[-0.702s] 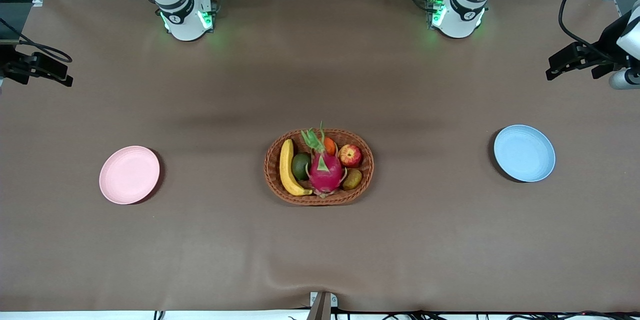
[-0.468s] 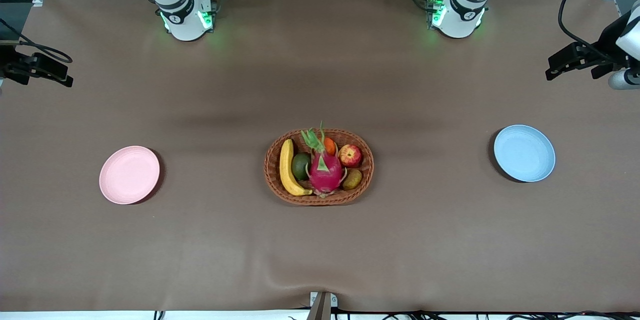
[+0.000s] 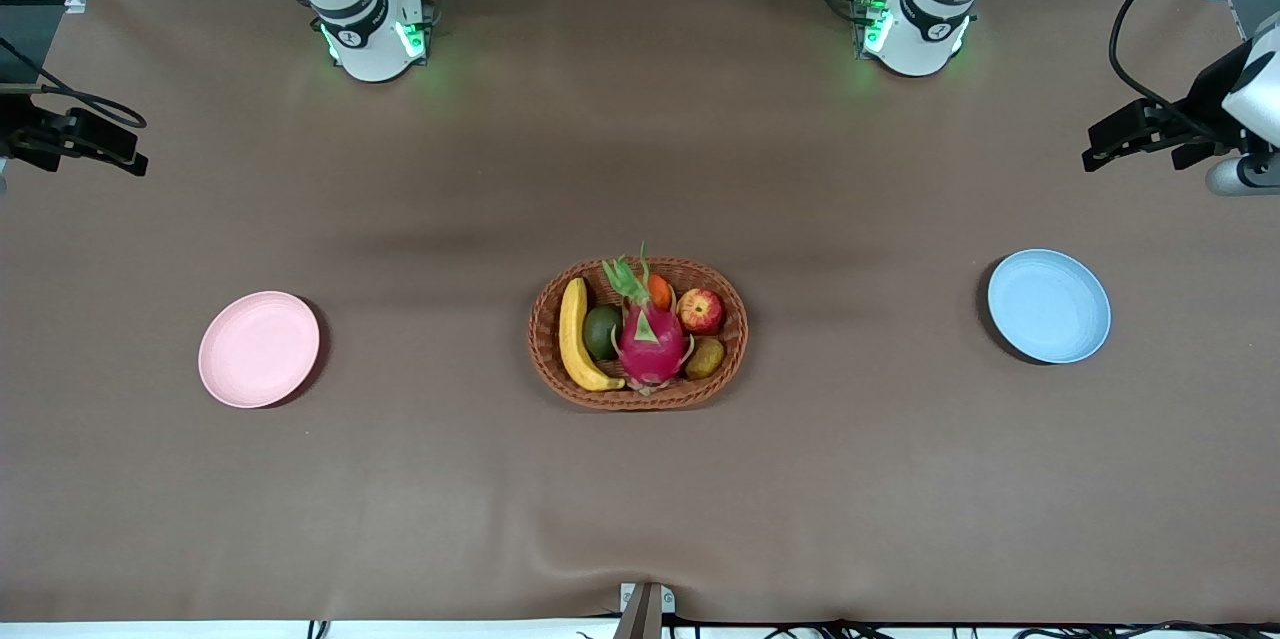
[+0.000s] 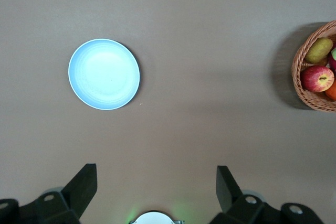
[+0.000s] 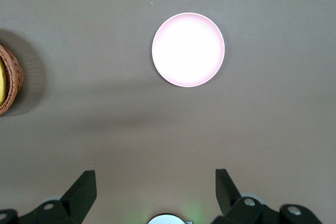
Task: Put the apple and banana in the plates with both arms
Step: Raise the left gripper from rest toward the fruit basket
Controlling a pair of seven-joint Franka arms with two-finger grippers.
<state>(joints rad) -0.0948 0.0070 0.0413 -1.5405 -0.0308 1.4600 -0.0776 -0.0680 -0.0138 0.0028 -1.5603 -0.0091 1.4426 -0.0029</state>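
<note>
The banana (image 3: 574,335) and the apple (image 3: 700,310) lie in a woven basket (image 3: 637,397) at the table's middle. The pink plate (image 3: 259,349) sits bare toward the right arm's end, the blue plate (image 3: 1048,305) bare toward the left arm's end. My left gripper (image 3: 1105,144) hangs high over the left arm's end, open and empty (image 4: 156,182). Its wrist view shows the blue plate (image 4: 104,74) and the apple (image 4: 317,78). My right gripper (image 3: 120,151) hangs high over the right arm's end, open and empty (image 5: 156,182), with the pink plate (image 5: 188,49) below.
The basket also holds a pink dragon fruit (image 3: 650,339), a green avocado-like fruit (image 3: 601,331), a small orange fruit (image 3: 660,292) and a brown-green kiwi-like fruit (image 3: 705,357). The basket's rim shows in both wrist views (image 4: 307,95) (image 5: 11,80).
Only my left gripper has shifted slightly at its end of the table. The fruit, basket and plates have not moved.
</note>
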